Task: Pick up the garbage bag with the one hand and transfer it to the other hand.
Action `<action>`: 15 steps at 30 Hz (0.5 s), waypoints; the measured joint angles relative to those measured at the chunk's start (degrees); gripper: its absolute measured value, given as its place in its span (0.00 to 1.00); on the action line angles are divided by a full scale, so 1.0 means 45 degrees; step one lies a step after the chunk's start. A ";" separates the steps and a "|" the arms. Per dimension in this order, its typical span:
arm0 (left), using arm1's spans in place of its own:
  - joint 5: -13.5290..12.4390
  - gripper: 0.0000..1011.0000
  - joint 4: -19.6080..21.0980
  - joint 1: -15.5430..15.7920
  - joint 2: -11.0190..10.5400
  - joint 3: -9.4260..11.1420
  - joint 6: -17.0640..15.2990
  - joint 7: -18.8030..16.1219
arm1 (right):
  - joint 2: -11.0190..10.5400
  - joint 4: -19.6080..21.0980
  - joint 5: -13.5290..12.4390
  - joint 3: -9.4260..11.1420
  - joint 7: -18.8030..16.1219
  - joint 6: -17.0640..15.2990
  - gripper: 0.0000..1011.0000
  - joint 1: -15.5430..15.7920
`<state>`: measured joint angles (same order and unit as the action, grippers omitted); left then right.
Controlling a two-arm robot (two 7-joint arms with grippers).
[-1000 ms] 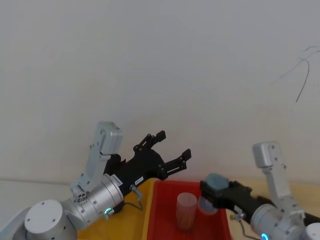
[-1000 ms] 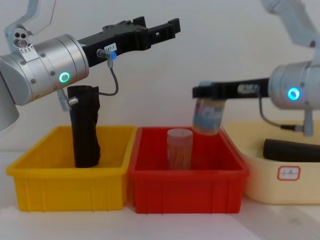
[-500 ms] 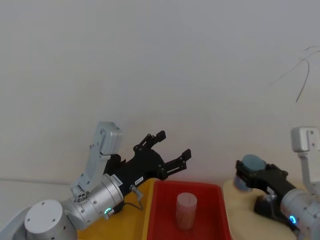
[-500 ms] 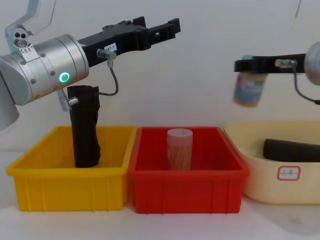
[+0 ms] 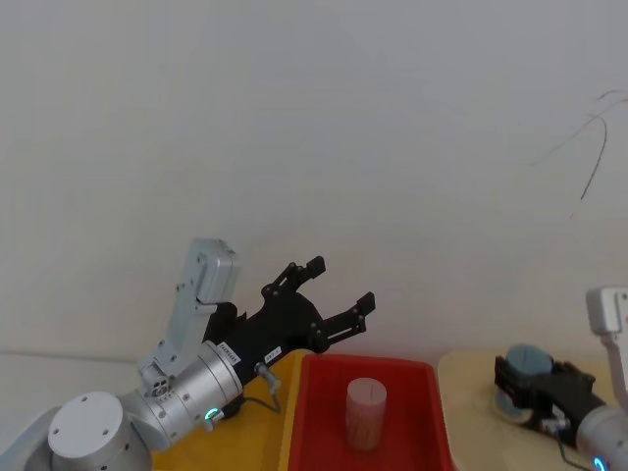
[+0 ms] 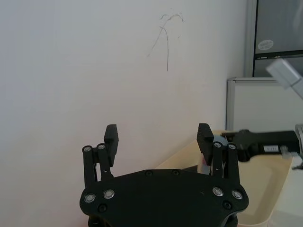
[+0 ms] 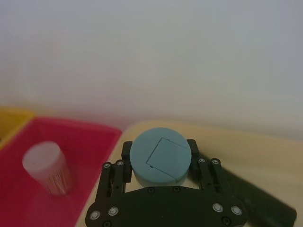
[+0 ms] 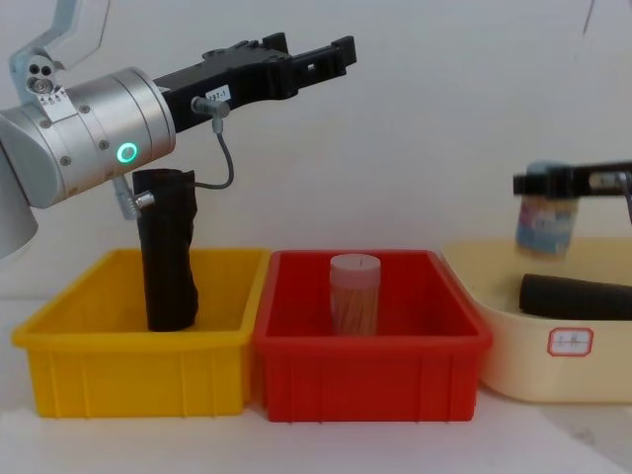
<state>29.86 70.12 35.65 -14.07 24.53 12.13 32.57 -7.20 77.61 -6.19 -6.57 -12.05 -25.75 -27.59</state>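
Chest view, nearest first: the yellow bin (image 8: 138, 380) at eight o'clock holds the garbage bag (image 8: 168, 249), standing upright against its back wall. Beside it, the red bin (image 8: 371, 370) carries a clear jar (image 8: 355, 293). Above the bag, my left gripper (image 8: 321, 56) hangs at eleven o'clock, fingers spread wide and empty. At three o'clock my right gripper (image 7: 158, 151) clamps a blue-lidded jar (image 8: 545, 222) over the cream tub (image 8: 513, 370), where a second black roll (image 8: 576, 297) lies.
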 joint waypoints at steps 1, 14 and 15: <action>0.0000 0.99 -0.0001 0.0000 0.0000 0.0001 0.0001 0.0000 | -0.0064 -0.0008 0.0054 -0.0044 0.0000 -0.0074 0.64 0.0099; 0.0000 0.99 -0.0001 0.0000 0.0000 0.0000 0.0000 0.0000 | -0.0331 0.0044 0.0372 -0.0232 0.0034 -0.0303 0.84 0.0751; 0.0000 0.99 -0.0001 0.0000 0.0000 0.0000 0.0000 0.0000 | -0.0327 0.0051 0.0377 -0.0222 0.0046 -0.0292 0.86 0.0772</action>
<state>29.86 70.11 35.65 -14.07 24.53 12.13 32.57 -8.67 77.84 -4.49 -7.57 -11.84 -27.06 -24.12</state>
